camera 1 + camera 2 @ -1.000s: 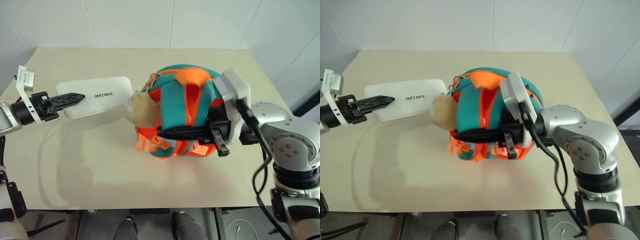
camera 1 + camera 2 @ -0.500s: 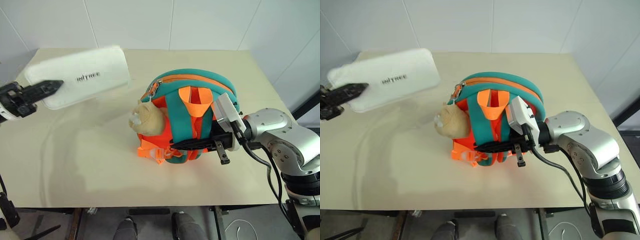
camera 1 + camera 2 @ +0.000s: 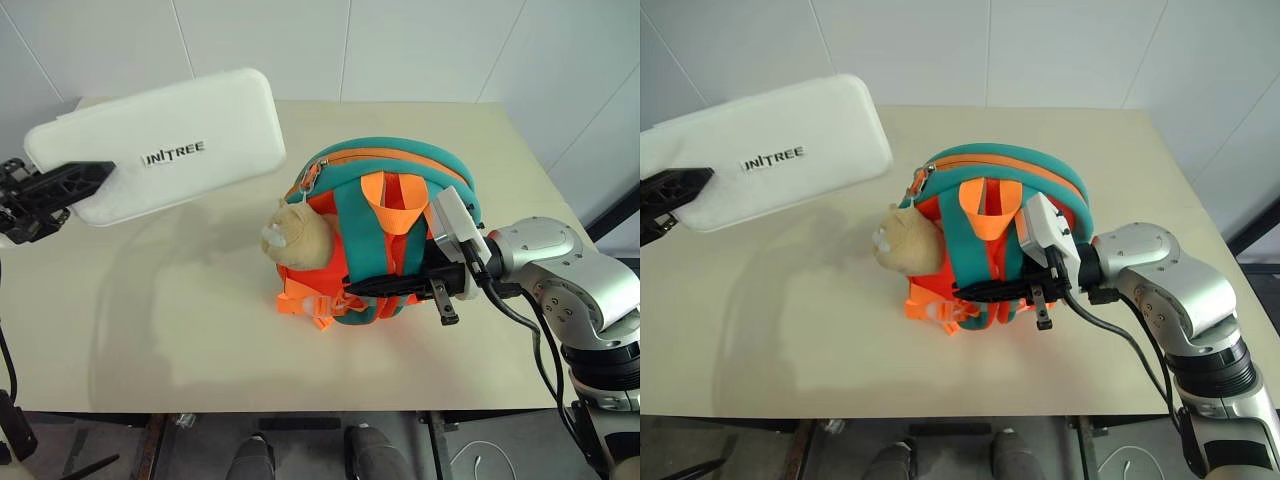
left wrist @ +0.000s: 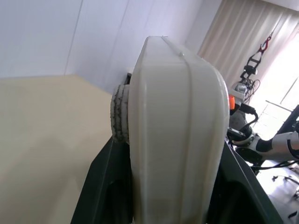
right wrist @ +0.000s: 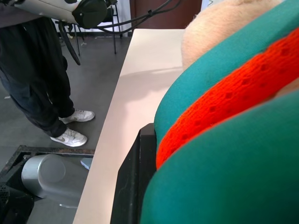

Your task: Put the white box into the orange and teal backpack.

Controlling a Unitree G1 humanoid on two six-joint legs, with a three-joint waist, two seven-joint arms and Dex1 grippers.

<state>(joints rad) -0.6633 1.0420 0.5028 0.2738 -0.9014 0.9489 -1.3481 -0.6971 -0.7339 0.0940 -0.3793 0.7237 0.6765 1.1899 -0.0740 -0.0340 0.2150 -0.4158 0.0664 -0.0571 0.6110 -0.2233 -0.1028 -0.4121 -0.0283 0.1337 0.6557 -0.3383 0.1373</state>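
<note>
— White box [image 3: 165, 148], where is it?
— Clamped by the left gripper [image 3: 75, 183], tilted in the air above the table [image 3: 180, 330]; right gripper [image 3: 395, 287] pinches a backpack [image 3: 385, 235] strap, and the backpack sits mid-table.

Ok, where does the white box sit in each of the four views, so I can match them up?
Left eye: white box upper left, lifted off the table, held by the left gripper.
Right eye: box upper left, raised.
Left wrist: box seen edge-on, between that gripper's fingers.
Right wrist: not in it.
Shared landmark: the backpack, which the right gripper holds by a strap.
</note>
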